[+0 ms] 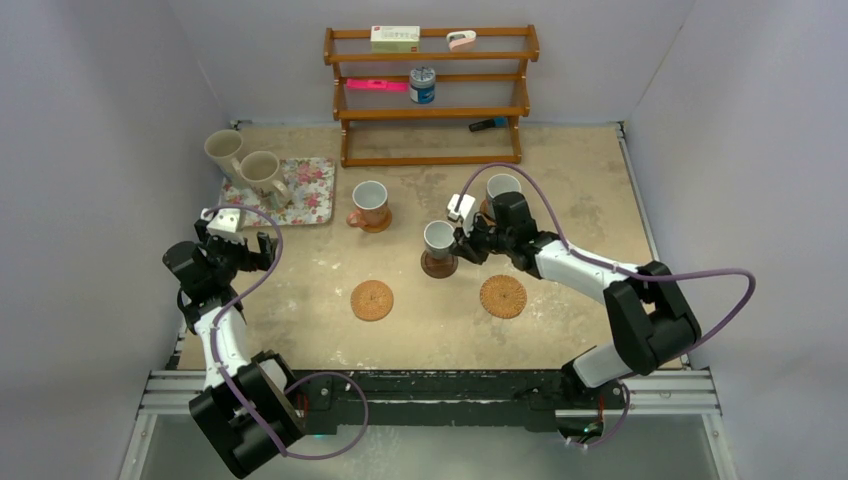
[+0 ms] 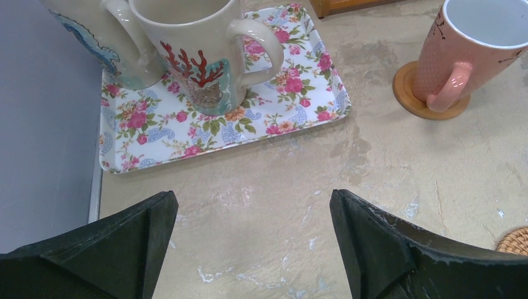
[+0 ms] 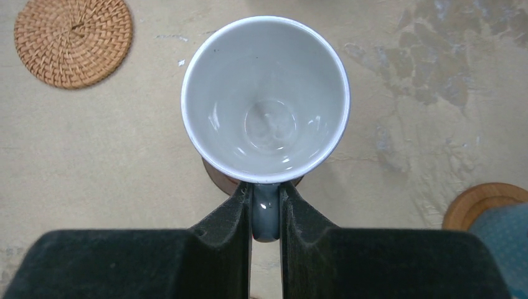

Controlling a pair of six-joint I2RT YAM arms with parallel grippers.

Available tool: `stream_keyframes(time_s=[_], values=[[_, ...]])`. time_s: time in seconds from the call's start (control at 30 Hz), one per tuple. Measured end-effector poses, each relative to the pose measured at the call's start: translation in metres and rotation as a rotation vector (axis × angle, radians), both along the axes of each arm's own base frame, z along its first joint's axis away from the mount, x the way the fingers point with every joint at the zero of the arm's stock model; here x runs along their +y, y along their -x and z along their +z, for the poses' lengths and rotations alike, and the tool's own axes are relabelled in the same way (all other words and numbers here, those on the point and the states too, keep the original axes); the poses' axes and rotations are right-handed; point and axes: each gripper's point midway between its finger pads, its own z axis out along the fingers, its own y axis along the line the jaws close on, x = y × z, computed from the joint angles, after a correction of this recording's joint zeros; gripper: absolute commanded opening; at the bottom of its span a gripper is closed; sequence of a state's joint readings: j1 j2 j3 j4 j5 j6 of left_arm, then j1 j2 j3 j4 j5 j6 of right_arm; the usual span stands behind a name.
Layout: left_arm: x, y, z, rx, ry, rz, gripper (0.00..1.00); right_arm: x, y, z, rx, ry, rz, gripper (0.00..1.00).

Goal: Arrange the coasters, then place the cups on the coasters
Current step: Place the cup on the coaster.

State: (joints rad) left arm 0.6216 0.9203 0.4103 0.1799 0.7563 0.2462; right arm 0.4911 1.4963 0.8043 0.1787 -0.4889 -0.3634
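Note:
My right gripper (image 3: 266,194) (image 1: 462,243) is shut on the handle of the small grey-white cup (image 3: 264,96) (image 1: 438,238). That cup sits over the dark brown coaster (image 3: 215,175) (image 1: 438,266); I cannot tell whether it rests on it. The orange-brown cup (image 1: 370,202) (image 2: 479,43) stands on a smooth tan coaster (image 2: 408,93). The light blue cup (image 1: 503,186) (image 3: 505,218) stands on another coaster (image 3: 476,196) behind the right gripper. Two woven coasters (image 1: 372,300) (image 1: 503,296) lie bare near the front. Two cream cups (image 2: 193,50) (image 2: 93,37) stand on the floral tray. My left gripper (image 2: 252,208) (image 1: 250,240) is open over bare table just in front of the tray.
The floral tray (image 1: 310,190) (image 2: 249,128) lies at the back left by the wall. A wooden shelf rack (image 1: 430,95) stands at the back with a tin can (image 1: 422,86), a box and small items. Walls close in on the left, right and back.

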Motion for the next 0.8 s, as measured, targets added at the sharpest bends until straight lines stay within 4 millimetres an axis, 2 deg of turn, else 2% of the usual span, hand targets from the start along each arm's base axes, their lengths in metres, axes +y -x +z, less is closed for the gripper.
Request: stream_keyframes(time_s=[0.17, 0.4, 0.8], values=[[0.0, 0.0, -0.0002, 0.001, 0.0, 0.0, 1.0, -0.0022, 0.0063, -0.0094, 0.005, 0.015, 0.006, 0.0], [0.0001, -0.0001, -0.0001, 0.0, 0.0, 0.0, 1.0, -0.0027, 0.0049, -0.003, -0.037, 0.014, 0.018, 0.0], [0.0005, -0.0008, 0.0003, -0.003, -0.002, 0.0, 1.0, -0.0039, 0.0084, -0.0072, -0.062, 0.05, 0.061, 0.0]])
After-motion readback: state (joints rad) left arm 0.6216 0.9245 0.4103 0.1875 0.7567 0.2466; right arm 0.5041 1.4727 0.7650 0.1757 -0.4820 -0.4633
